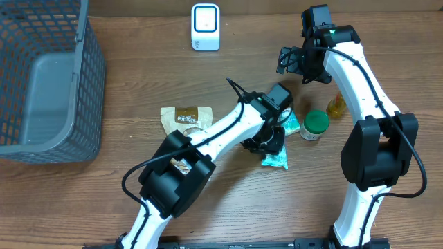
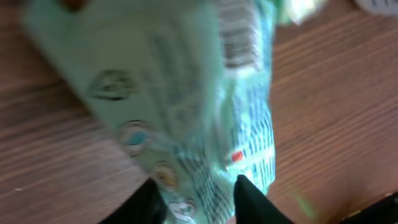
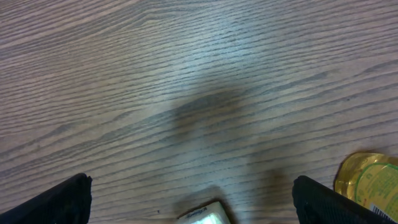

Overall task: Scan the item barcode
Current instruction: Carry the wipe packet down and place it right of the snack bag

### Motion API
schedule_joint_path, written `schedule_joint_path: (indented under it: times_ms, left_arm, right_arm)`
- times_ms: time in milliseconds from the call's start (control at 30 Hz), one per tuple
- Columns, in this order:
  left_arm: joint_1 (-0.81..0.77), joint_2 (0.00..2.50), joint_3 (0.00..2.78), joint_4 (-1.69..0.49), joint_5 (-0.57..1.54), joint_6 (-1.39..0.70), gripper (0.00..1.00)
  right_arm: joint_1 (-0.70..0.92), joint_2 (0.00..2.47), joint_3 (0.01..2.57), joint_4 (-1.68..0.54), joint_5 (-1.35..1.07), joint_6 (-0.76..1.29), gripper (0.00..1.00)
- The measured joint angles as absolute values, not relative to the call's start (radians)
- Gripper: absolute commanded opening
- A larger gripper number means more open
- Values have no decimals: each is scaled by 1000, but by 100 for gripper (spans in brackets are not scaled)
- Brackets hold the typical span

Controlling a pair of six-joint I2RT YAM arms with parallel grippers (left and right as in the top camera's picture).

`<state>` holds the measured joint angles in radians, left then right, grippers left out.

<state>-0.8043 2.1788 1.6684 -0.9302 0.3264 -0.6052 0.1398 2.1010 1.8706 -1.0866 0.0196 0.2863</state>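
The item, a teal packet [image 1: 277,160], lies on the wooden table under my left gripper [image 1: 266,142]. In the left wrist view the packet [image 2: 186,106] is blurred and fills most of the frame, with a barcode [image 2: 239,40] near its top. My left gripper [image 2: 199,200] is open, its two dark fingers parted with the packet's lower end between them. The white scanner [image 1: 205,27] stands at the back of the table. My right gripper [image 1: 294,61] hovers wide open to the scanner's right, with nothing in it. Its wrist view shows the gripper [image 3: 193,202] over bare wood and the edge of a white object [image 3: 202,216].
A grey mesh basket [image 1: 86,76] occupies the left side. A brown pouch [image 1: 183,117] lies left of the packet. A green-lidded jar [image 1: 316,125] and a yellow bottle [image 1: 336,105] stand to the packet's right, and the bottle [image 3: 367,180] also shows in the right wrist view.
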Motion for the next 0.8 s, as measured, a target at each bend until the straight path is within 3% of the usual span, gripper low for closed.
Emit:
schedule_joint_path:
  times_ms: [100,200,267,800]
  left_arm:
    - [-810,2179,1668,-939,328,-606,47]
    - [-810,2179,1668,-964,330,-598,70]
    - [-810,2179,1668,-972,330,-570,77]
    - [-760,2179,1699,-1078,377,-395,73]
  right_arm:
    - [140,2101,1870,-1086,19,287,100]
    - [140,2101,1871,-1086,19,287,100]
    - [140,2101,1870,-1086,19,287,100]
    - [140,2101,1870,-1087,19,287,100]
